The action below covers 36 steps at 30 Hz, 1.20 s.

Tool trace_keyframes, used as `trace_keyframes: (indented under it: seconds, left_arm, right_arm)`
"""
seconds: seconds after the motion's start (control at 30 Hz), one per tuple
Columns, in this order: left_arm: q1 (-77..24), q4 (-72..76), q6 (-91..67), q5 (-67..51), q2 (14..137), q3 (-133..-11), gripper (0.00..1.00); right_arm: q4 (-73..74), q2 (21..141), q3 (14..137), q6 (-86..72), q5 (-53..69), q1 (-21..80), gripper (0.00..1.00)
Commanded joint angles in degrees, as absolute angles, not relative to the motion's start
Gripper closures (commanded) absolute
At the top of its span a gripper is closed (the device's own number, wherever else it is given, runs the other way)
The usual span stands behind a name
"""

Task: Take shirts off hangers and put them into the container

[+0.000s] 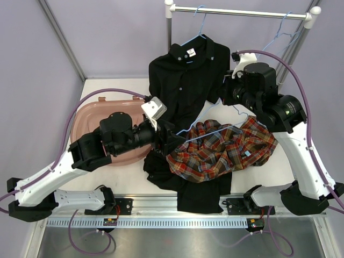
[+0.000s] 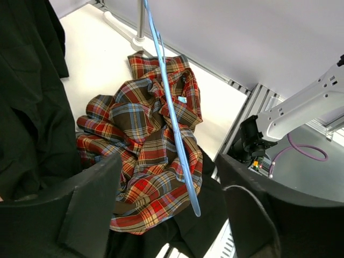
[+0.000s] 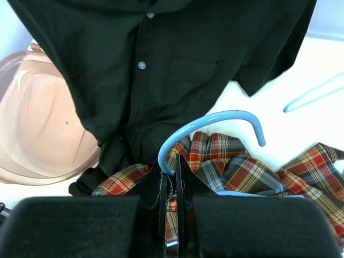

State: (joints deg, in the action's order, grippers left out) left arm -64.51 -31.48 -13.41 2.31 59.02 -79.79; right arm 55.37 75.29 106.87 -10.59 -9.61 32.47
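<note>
The plaid shirt (image 1: 223,149) lies crumpled on the table, partly over a black shirt (image 1: 198,189) at the near edge. A light-blue hanger (image 2: 173,126) is held bare above the plaid cloth. My right gripper (image 3: 171,162) is shut on the neck below its hook (image 3: 215,119). My left gripper (image 2: 172,215) is open, and the hanger's lower end hangs free between its fingers (image 2: 91,204). Another black shirt (image 1: 188,80) hangs from a blue hanger (image 1: 198,29) on the rail. The pinkish container (image 1: 97,115) sits at the left, behind my left arm.
The white-and-metal rail (image 1: 242,12) spans the back, with a bare blue hanger (image 1: 280,33) hooked near its right end. Part of a blue hanger (image 3: 312,95) shows over the white table right of the hanging shirt. Purple cables loop from both arms.
</note>
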Motion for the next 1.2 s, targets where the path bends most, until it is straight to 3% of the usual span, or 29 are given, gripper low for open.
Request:
trace_keyframes:
  seconds: [0.0,0.03,0.1,0.13,0.2,0.33,0.4,0.43,0.5,0.53,0.57,0.63,0.83,0.93,1.07,1.17]
  left_arm:
    - [-64.5,-28.8,-13.3,0.4,59.9,-81.1,0.31]
    - [-64.5,-28.8,-13.4,0.4,60.2,-81.3,0.46]
    - [-64.5,-29.2,-13.4,0.4,61.3,-82.3,0.64]
    - [-64.5,-29.7,-13.4,0.4,61.8,-82.8,0.84]
    - [-64.5,-30.6,-13.5,1.1,63.1,-84.4,1.00]
    - [-64.6,-34.4,-14.1,5.2,64.8,-88.3,1.00]
    - [-65.0,-39.6,-14.2,10.2,66.0,-90.8,1.00]
    - [-65.0,-40.9,-14.1,11.2,66.3,-92.6,1.00]
    - [-65.0,-43.8,-13.8,13.8,66.4,-93.7,1.00]
    - [-65.0,-44.5,-13.6,14.4,66.6,-94.6,1.00]
    - [-65.0,-45.3,-13.4,14.8,66.7,-95.2,1.00]
    - [-65.0,-47.1,-12.7,16.2,67.5,-96.4,1.00]
    - [-65.0,-41.7,-8.8,21.0,68.5,-96.5,1.00]
    - [-65.0,-30.8,-3.7,23.3,67.9,-90.9,1.00]
    - [-64.3,-24.5,-0.4,29.0,72.6,-92.6,1.00]
    - [-62.5,-19.6,2.3,26.7,76.5,-94.4,1.00]
  right_arm:
    - [54.8,75.1,110.4,-9.8,-11.2,33.6,1.00]
    - [55.0,75.1,110.7,-9.8,-11.2,33.7,1.00]
    - [55.5,75.1,111.4,-9.8,-11.2,34.0,1.00]
    - [55.8,75.1,112.1,-9.8,-11.2,34.3,1.00]
    - [56.2,75.2,113.0,-9.8,-10.6,34.5,1.00]
    - [58.5,75.8,115.7,-10.1,-9.9,35.2,0.99]
    - [59.2,75.3,116.3,-10.6,-11.0,35.1,0.71]
    - [59.3,74.4,116.5,-10.9,-11.5,35.1,0.47]
    - [59.1,73.1,116.4,-11.2,-12.8,35.2,0.31]
    - [59.1,71.6,116.7,-11.5,-13.4,35.2,0.13]
    - [59.1,70.8,116.9,-11.8,-14.0,35.2,0.07]
    - [59.2,68.1,117.5,-12.0,-15.3,35.1,0.01]
    - [61.2,59.9,121.3,-14.3,-18.3,35.2,0.01]
    - [62.9,56.2,123.1,-15.3,-17.8,35.2,0.01]
    - [66.4,53.4,124.6,-15.3,-16.3,35.2,0.01]
    - [66.0,49.6,121.4,-15.7,-14.9,35.1,0.01]
